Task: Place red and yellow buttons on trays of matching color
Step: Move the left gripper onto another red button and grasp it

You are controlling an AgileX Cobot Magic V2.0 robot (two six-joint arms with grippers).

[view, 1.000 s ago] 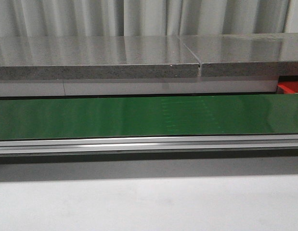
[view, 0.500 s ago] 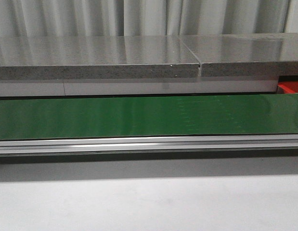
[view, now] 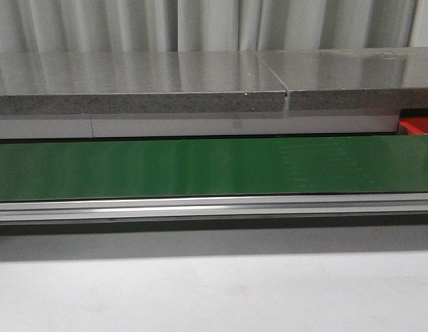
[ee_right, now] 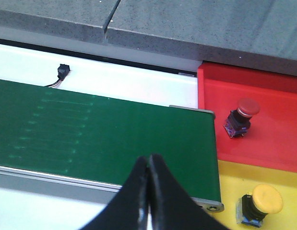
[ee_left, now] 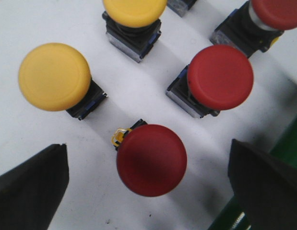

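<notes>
Your left gripper (ee_left: 148,184) hangs released, fingers (ee_left: 28,184) straddling a red button (ee_left: 151,159) on the white bench (ee_left: 23,24). Right gripper (ee_right: 149,165) clenched empty over the green belt (ee_right: 114,134); red tray (ee_right: 278,129) at its 2 o'clock, yellow tray (ee_right: 230,184) just beside. Grey curtain (view: 214,24) behind.

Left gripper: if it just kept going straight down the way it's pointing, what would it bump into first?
Most likely the red button sitting between the open fingers of the left gripper, though the height above it is hard to judge.
</notes>
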